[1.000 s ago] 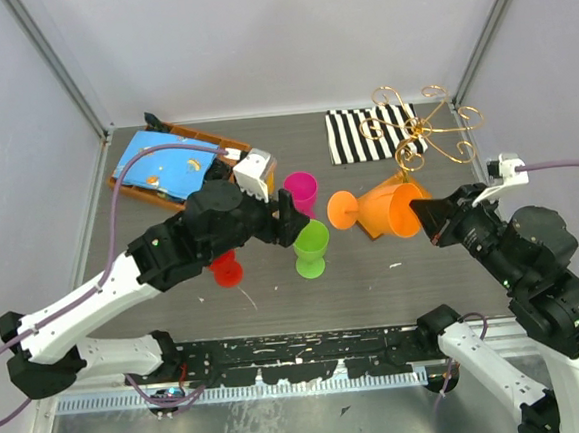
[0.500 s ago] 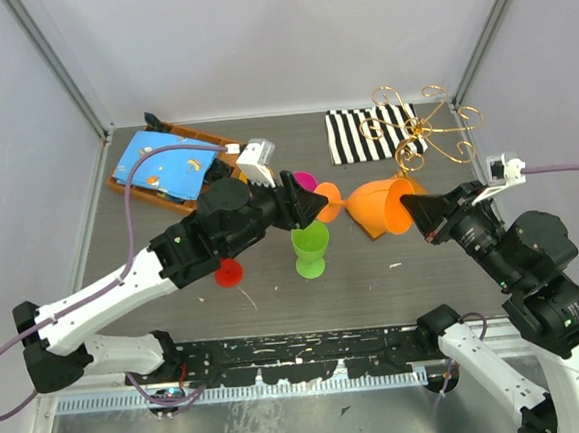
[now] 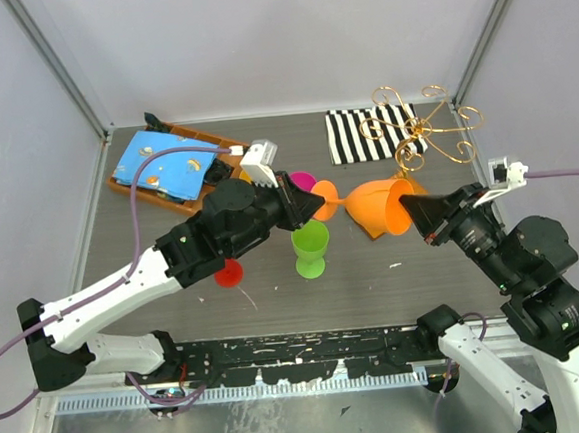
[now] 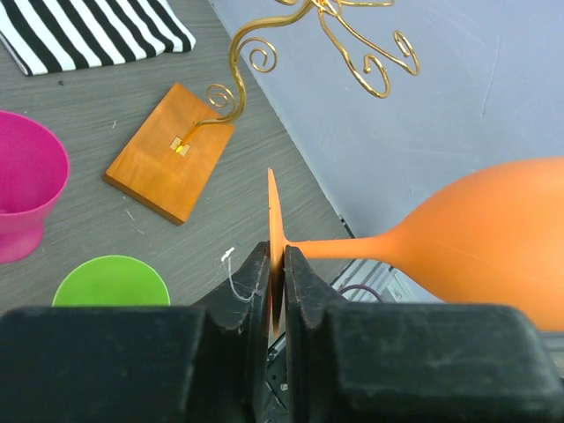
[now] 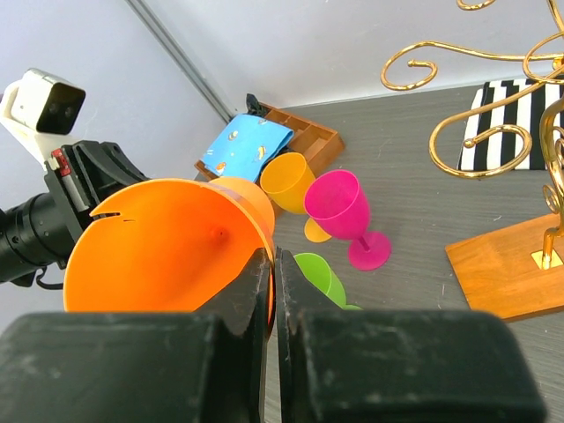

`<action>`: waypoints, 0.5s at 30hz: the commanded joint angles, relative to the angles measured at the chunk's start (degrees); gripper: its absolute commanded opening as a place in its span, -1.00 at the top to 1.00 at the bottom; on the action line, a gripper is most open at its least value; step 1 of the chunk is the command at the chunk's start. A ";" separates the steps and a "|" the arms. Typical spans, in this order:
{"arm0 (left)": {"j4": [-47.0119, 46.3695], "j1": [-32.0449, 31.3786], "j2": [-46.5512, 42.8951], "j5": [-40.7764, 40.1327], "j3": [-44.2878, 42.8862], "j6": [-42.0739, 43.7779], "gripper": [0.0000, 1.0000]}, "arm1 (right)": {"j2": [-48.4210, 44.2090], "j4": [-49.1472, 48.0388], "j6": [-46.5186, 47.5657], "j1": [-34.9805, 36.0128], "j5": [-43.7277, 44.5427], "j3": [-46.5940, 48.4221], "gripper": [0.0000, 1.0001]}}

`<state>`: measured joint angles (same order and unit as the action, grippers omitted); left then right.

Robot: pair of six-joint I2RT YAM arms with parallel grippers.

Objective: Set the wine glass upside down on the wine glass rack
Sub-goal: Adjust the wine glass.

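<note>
Top external view, left to right: a wooden tray [image 3: 142,195] carrying a blue cloth [image 3: 160,164] was located at the far left of the table [image 3: 275,293]. A red glass [image 3: 228,272] was partly covered by the left arm. The left gripper [image 3: 316,202] was positioned over a pink glass [image 3: 303,181] and near an upright green glass [image 3: 311,245]. The orange wine glass [image 3: 374,208] was suspended on its side between the two grippers, clear of the table, with its foot to the left and its bowl opening to the right. The right gripper [image 3: 409,210] was located at the bowl rim. The wine glass rack [image 3: 421,126] stood at the far right beside a striped cloth [image 3: 358,136], just behind the held glass; contact between rack and glass could not be determined.

Left wrist view: the left gripper [image 4: 276,256] was clamped on the thin foot disc of the orange wine glass [image 4: 476,238], and the wooden base of the rack [image 4: 172,150] was seen below.

Right wrist view: the right gripper [image 5: 271,260] was clamped on the bowl rim of the orange wine glass [image 5: 159,247], with one finger inside and one outside.
</note>
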<state>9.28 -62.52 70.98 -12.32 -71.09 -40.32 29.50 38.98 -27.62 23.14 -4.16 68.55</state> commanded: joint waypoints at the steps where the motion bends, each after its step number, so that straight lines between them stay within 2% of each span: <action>1: -2.25 -0.17 -0.75 0.04 0.46 0.46 0.74 | -0.38 -4.28 -0.30 0.23 -0.92 -0.34 0.98; 5: -3.34 -0.15 -0.99 0.03 1.01 1.19 0.99 | -0.49 -4.89 -0.24 0.18 -1.09 -1.54 0.98; 7: -3.91 -0.19 -1.09 0.09 1.24 1.29 1.00 | -0.64 -5.26 -0.24 0.19 -1.12 -1.99 0.93; 13: -4.71 -0.15 -1.41 0.01 1.50 1.45 1.00 | -1.31 -5.16 -0.21 0.18 -0.54 -2.36 0.33; 15: -4.66 -0.20 -1.66 -0.47 1.71 1.67 1.00 | -1.73 -4.87 -0.22 0.14 -0.30 -2.38 0.20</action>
<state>7.42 -62.46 70.61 -12.32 -70.15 -39.92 28.69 37.32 -27.64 23.14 -3.84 66.06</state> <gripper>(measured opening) 0.021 0.353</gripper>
